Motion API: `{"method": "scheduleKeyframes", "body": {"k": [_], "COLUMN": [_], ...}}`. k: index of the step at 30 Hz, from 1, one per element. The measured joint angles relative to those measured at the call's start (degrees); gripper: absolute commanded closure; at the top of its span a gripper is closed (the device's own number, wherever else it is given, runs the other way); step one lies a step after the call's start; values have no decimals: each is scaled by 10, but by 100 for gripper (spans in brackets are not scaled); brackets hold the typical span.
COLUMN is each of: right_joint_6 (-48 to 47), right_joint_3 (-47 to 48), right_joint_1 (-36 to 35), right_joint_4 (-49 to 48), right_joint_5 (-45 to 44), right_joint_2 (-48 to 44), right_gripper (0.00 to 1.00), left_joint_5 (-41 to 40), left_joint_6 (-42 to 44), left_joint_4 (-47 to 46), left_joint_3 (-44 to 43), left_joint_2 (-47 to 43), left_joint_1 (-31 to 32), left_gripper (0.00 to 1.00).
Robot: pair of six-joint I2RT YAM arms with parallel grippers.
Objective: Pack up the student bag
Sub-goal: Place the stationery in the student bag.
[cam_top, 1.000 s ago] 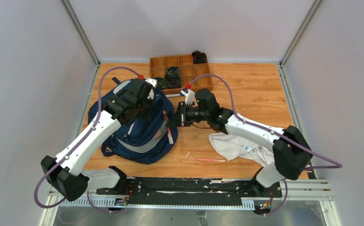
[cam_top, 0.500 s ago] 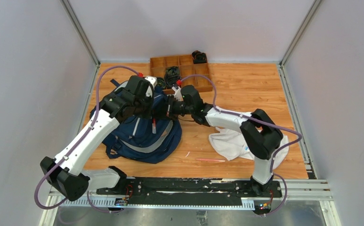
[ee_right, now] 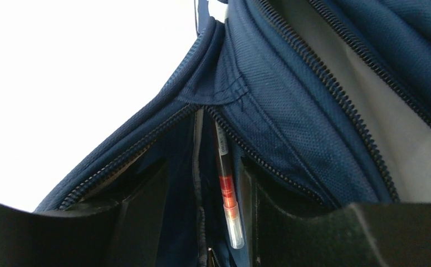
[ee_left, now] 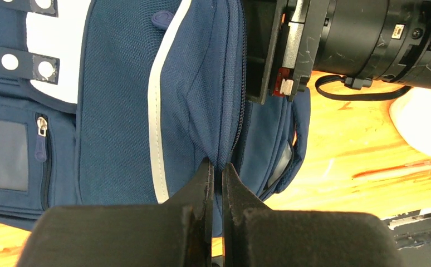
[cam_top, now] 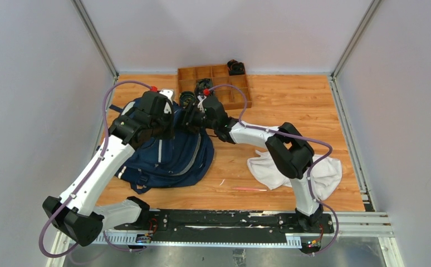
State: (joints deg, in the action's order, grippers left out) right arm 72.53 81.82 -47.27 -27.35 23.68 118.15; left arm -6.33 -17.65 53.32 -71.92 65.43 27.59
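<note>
the left gripper (ee_left: 216,172) is pinching the student bag (ee_left: 118,111) at its zipper edge, jaws closed; the right gripper (ee_right: 205,222) is holding its jaws apart around a pen (ee_right: 227,189) inside.

The right gripper (cam_top: 194,114) swings left and farther, to the student bag's (cam_top: 169,161) top opening, and its jaws part around the red pen (ee_right: 225,192), now inside the pocket; the left gripper (ee_left: 216,169) keeps hold of the bag, and the white cloth (cam_top: 262,169) lies more uncovered
</note>
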Motion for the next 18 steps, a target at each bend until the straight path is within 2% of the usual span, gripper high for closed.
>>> {"method": "scheduleKeyframes", "body": {"k": [8,15,18], "right_joint_6": [-45,-116,-170], "right_joint_3": [-17,-22,-50], "right_joint_1": [-12,-14,-14], "right_joint_4": [31,101,148], "right_joint_5": [-6,7,21], "right_joint_2": [-34,-87,-136], "right_gripper": [50,50,50], "left_joint_5": [47,136,160], "left_joint_6": [-13,-26,-28], "left_joint_4": [-22,-50,-57], "left_joint_3": [14,22,24], "left_joint_2": [0,0,0], "left_joint_1": [-38,-105,-123], "left_gripper": [100,100,100]}}
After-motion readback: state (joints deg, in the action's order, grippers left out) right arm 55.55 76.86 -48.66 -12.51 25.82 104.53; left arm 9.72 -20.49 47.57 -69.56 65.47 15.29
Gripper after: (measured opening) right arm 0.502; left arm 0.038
